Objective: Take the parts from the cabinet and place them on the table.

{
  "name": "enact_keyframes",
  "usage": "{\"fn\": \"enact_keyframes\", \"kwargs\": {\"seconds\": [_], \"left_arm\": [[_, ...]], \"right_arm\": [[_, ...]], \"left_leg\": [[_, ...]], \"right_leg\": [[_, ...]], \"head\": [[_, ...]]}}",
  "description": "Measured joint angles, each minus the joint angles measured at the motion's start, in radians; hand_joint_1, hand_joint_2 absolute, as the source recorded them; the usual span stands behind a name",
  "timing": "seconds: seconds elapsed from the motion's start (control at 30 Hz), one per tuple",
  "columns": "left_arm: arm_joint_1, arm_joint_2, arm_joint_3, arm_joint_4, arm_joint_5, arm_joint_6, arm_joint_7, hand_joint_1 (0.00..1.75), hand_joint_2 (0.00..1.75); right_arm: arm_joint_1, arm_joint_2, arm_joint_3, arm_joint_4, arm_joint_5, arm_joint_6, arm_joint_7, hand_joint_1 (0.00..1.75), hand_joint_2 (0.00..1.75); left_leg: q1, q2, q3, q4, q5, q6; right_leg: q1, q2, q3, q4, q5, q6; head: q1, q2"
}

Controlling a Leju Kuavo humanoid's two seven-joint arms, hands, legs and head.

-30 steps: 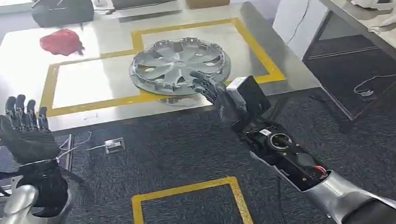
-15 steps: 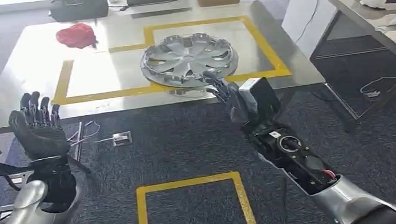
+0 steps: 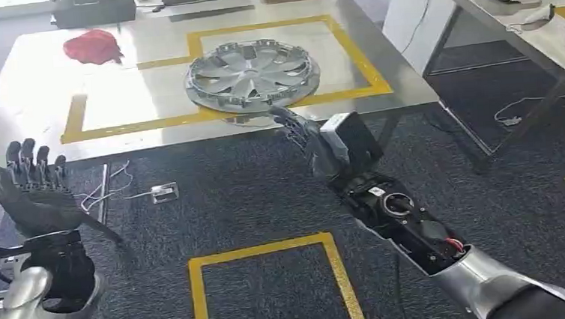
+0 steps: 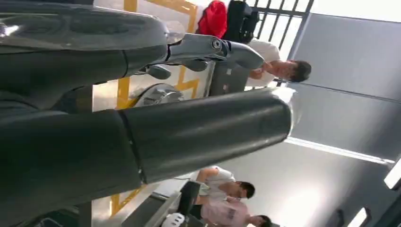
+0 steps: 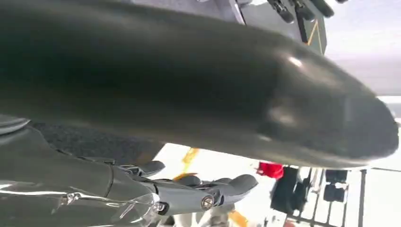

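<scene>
The hubcap [image 3: 252,75] lies flat on the bench [image 3: 29,125] in the upper middle of the head view, across the yellow tape line [image 3: 209,116], its near rim close to the bench edge. Your right hand [image 3: 309,139] sits just below that rim, fingers stretched toward it and holding nothing; whether the fingertips touch the rim you cannot tell. Your left hand [image 3: 32,190], at the left edge, is raised with its fingers apart and empty. A red cloth [image 3: 92,47] lies at the bench's upper left.

In the left wrist view, the left hand's thick thumb [image 4: 189,135] and fingers [image 4: 213,47] stand apart with nothing between them; part of the hubcap [image 4: 158,94] shows between them, and people stand beyond.

In the right wrist view, the thumb [image 5: 236,94] and fingers [image 5: 203,189] are likewise spread and empty.

Judging by looks, the hubcap is light, thin moulded plastic, stiff but springy, with a smooth, slippery face. Take it by the rim or through a spoke opening, not the face.
</scene>
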Motion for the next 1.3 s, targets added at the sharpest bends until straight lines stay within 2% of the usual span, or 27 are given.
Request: {"fn": "enact_keyframes", "kwargs": {"seconds": [0.03, 0.07, 0.1, 0.17, 0.2, 0.23, 0.27, 0.3, 0.37, 0.4, 0.5, 0.57, 0.6, 0.67, 0.73, 0.77, 0.8, 0.87, 0.9, 0.93, 1.03, 1.07, 1.1, 1.2, 1.23, 1.27, 1.3], "left_arm": [[0.001, -0.001, 0.0, 0.0, 0.0, 0.0, 0.0, 0.0, 0.0], [-0.001, -0.001, 0.0, 0.0, 0.0, 0.0, -0.001, 0.0, 0.0], [-0.001, -0.001, 0.0, 0.0, 0.0, 0.0, -0.002, 0.0, 0.0], [0.0, -0.001, 0.0, 0.0, 0.0, 0.0, -0.002, 0.0, 0.0], [0.002, -0.001, 0.0, 0.0, 0.0, 0.0, -0.002, 0.0, 0.0], [0.004, -0.001, 0.0, 0.0, 0.0, 0.0, -0.002, 0.0, 0.0], [0.007, -0.001, 0.0, 0.0, 0.0, 0.0, -0.002, 0.0, 0.0], [0.009, -0.001, 0.0, 0.0, 0.0, 0.002, -0.002, 0.0, 0.0], [0.008, -0.001, 0.0, 0.0, 0.0, 0.003, -0.003, 0.0, 0.0], [0.008, -0.001, 0.0, 0.0, 0.0, 0.003, -0.003, 0.0, 0.0], [0.011, -0.001, 0.0, 0.0, 0.0, 0.005, -0.004, 0.0, 0.0], [0.01, 0.0, 0.0, 0.0, 0.0, 0.006, -0.005, 0.0, 0.0], [0.009, 0.001, 0.0, 0.0, 0.0, 0.007, -0.005, 0.0, 0.0], [0.01, 0.001, 0.0, 0.0, 0.0, 0.006, -0.005, 0.0, 0.0], [0.013, 0.002, 0.0, 0.0, 0.0, 0.007, -0.005, 0.0, 0.0], [0.014, 0.002, 0.0, 0.0, 0.0, 0.007, -0.005, 0.0, 0.0], [0.014, 0.002, 0.0, 0.0, 0.0, 0.007, -0.005, 0.0, 0.0], [0.012, 0.002, 0.0, 0.0, 0.0, 0.006, -0.005, 0.0, 0.0], [0.009, 0.002, 0.0, 0.0, 0.0, 0.005, -0.005, 0.0, 0.0], [0.01, 0.001, 0.0, 0.0, 0.0, 0.004, -0.005, 0.0, 0.0], [0.01, 0.002, 0.0, -0.001, -0.001, 0.003, -0.006, 0.0, 0.0], [0.01, 0.0, 0.0, -0.001, -0.002, 0.002, -0.006, 0.0, 0.0], [0.009, -0.001, 0.0, -0.002, -0.002, 0.002, -0.005, 0.0, 0.0], [0.01, -0.002, 0.0, -0.002, -0.002, 0.002, -0.004, 0.0, 0.0], [0.011, -0.002, 0.0, -0.002, -0.002, 0.002, -0.002, 0.0, 0.0], [0.013, -0.002, 0.0, -0.002, -0.004, 0.002, 0.0, 0.0, 0.0], [0.014, -0.002, 0.0, -0.002, -0.005, 0.002, 0.001, 0.0, 0.0]], "right_arm": [[0.0, 0.0, 0.0, 0.0, 0.0, 0.0, 0.0, 0.0, 0.0], [0.0, 0.0, -0.001, 0.0, 0.0, 0.0, 0.0, 0.0, 0.0], [0.0, 0.0, -0.001, 0.0, 0.0, 0.0, 0.0, 0.0, 0.0], [0.001, 0.0, -0.001, 0.001, 0.0, 0.0, 0.0, 0.0, 0.0], [0.002, 0.0, 0.0, 0.001, 0.0, 0.0, 0.0, 0.0, 0.0], [0.002, 0.0, 0.0, 0.002, 0.0, 0.0, 0.0, 0.0, 0.0], [0.003, 0.0, 0.0, 0.002, 0.0, 0.0, 0.0, 0.0, 0.0], [0.003, 0.0, 0.0, 0.002, 0.0, 0.0, 0.0, 0.0, 0.0], [0.001, 0.0, 0.0, 0.002, 0.0, 0.0, 0.0, 0.0, 0.0], [0.0, 0.0, 0.0, 0.002, 0.0, 0.0, 0.0, 0.0, 0.0], [0.001, 0.0, 0.0, 0.001, 0.0, 0.0, -0.001, 0.0, 0.0], [0.001, 0.0, 0.0, 0.001, 0.0, 0.001, -0.002, 0.0, 0.0], [0.001, 0.0, 0.001, 0.001, 0.0, 0.001, -0.002, 0.0, 0.0], [0.001, 0.0, 0.001, 0.001, 0.0, 0.0, -0.002, 0.0, 0.0], [0.004, 0.0, 0.002, 0.002, 0.0, 0.0, -0.002, 0.0, 0.0], [0.005, 0.0, 0.002, 0.002, 0.0, 0.0, -0.002, 0.0, 0.0], [0.007, 0.0, 0.002, 0.002, 0.0, 0.0, -0.002, 0.0, 0.0], [0.007, 0.0, 0.002, 0.001, 0.0, 0.0, -0.003, 0.0, 0.0], [0.007, 0.0, 0.001, 0.001, 0.0, 0.0, -0.003, 0.0, 0.0], [0.007, 0.0, 0.0, 0.001, 0.0, 0.0, -0.003, 0.0, 0.0], [0.009, 0.0, 0.0, 0.001, 0.0, 0.0, -0.005, 0.0, 0.0], [0.009, 0.0, 0.0, 0.001, 0.0, 0.0, -0.005, 0.0, 0.0], [0.01, 0.0, -0.001, 0.001, 0.0, 0.0, -0.005, 0.0, 0.0], [0.015, 0.0, -0.002, 0.001, 0.001, 0.0, -0.005, 0.0, 0.0], [0.019, 0.0, -0.001, 0.001, 0.002, -0.002, -0.005, 0.0, 0.0], [0.024, 0.0, -0.001, 0.001, 0.005, -0.002, -0.005, 0.0, 0.0], [0.025, 0.0, -0.001, 0.001, 0.011, -0.002, -0.005, 0.0, 0.0]], "left_leg": [[0.004, 0.001, -0.003, -0.007, 0.008, 0.012], [0.007, 0.004, -0.008, -0.009, 0.015, 0.021], [0.007, 0.004, -0.016, -0.009, 0.021, 0.029], [0.005, 0.005, -0.032, -0.009, 0.034, 0.036], [0.003, 0.005, -0.041, -0.008, 0.04, 0.036], [0.003, 0.005, -0.047, -0.008, 0.045, 0.035], [0.002, 0.005, -0.053, -0.008, 0.05, 0.034], [0.001, 0.004, -0.056, -0.008, 0.055, 0.032], [0.001, 0.002, -0.057, -0.008, 0.061, 0.025], [-0.001, 0.001, -0.062, -0.009, 0.067, 0.018], [0.001, 0.002, -0.071, -0.012, 0.084, 0.0], [0.001, 0.004, -0.079, -0.005, 0.075, -0.01], [0.001, 0.005, -0.095, 0.026, 0.039, -0.015], [0.001, 0.004, -0.158, 0.182, -0.063, -0.02], [0.001, 0.004, -0.205, 0.318, -0.118, -0.023], [0.001, 0.004, -0.196, 0.315, -0.111, -0.022], [0.001, 0.004, -0.157, 0.263, -0.085, -0.021], [0.001, 0.005, -0.042, 0.086, -0.02, -0.014], [0.0, 0.005, 0.012, -0.01, -0.019, -0.006], [-0.008, 0.004, 0.01, -0.013, -0.009, 0.004], [-0.011, 0.002, 0.001, -0.009, 0.002, 0.021], [-0.003, 0.005, -0.002, -0.018, 0.012, 0.032], [-0.001, 0.007, -0.006, -0.019, 0.02, 0.037], [-0.001, 0.01, -0.029, -0.018, 0.037, 0.045], [-0.002, 0.01, -0.037, -0.018, 0.043, 0.044], [-0.001, 0.01, -0.043, -0.017, 0.049, 0.043], [-0.001, 0.01, -0.049, -0.017, 0.054, 0.041]], "right_leg": [[0.0, 0.002, -0.005, 0.001, 0.003, 0.006], [-0.005, 0.003, -0.013, 0.015, -0.017, 0.009], [-0.004, 0.003, -0.032, 0.063, -0.065, 0.014], [-0.007, 0.003, -0.091, 0.24, -0.168, 0.023], [-0.007, 0.003, -0.114, 0.316, -0.2, 0.025], [-0.007, 0.003, -0.115, 0.345, -0.207, 0.025], [-0.007, 0.003, -0.093, 0.323, -0.193, 0.024], [-0.006, 0.003, -0.045, 0.255, -0.162, 0.02], [-0.006, 0.005, 0.081, 0.05, -0.087, 0.008], [-0.003, 0.009, 0.104, 0.005, -0.104, 0.0], [0.007, 0.012, 0.088, 0.003, -0.09, -0.009], [-0.006, 0.007, 0.084, -0.013, -0.068, -0.023], [-0.005, 0.007, 0.077, -0.014, -0.06, -0.026], [-0.004, 0.003, 0.054, -0.014, -0.045, -0.036], [-0.003, 0.002, 0.029, -0.013, -0.029, -0.037], [-0.003, 0.002, 0.021, -0.012, -0.023, -0.037], [-0.003, 0.002, 0.012, -0.012, -0.016, -0.035], [-0.003, 0.002, 0.001, -0.007, -0.008, -0.029], [-0.003, 0.002, -0.002, -0.002, -0.005, -0.025], [0.005, 0.003, -0.01, 0.001, 0.0, -0.019], [0.001, 0.003, -0.012, -0.005, 0.016, 0.001], [0.002, 0.004, -0.016, -0.004, 0.016, 0.006], [-0.001, 0.005, -0.027, 0.022, -0.02, 0.012], [-0.007, 0.004, -0.106, 0.266, -0.172, 0.024], [-0.007, 0.004, -0.121, 0.327, -0.197, 0.026], [-0.007, 0.004, -0.113, 0.337, -0.197, 0.027], [-0.007, 0.004, -0.078, 0.295, -0.176, 0.026]], "head": [[0.002, 0.0], [-0.001, 0.0], [0.008, 0.0], [0.022, 0.0], [0.025, 0.0], [0.028, 0.0], [0.032, 0.0], [0.035, 0.0], [0.044, 0.0], [0.044, 0.0], [0.045, 0.0], [0.038, 0.0], [0.03, 0.0], [0.011, 0.0], [0.002, 0.0], [-0.001, 0.0], [-0.003, 0.0], [-0.011, 0.0], [-0.014, 0.0], [-0.014, 0.0], [-0.007, 0.0], [-0.008, 0.0], [-0.006, 0.0], [0.017, 0.0], [0.018, 0.0], [0.021, 0.0], [0.025, 0.0]]}}
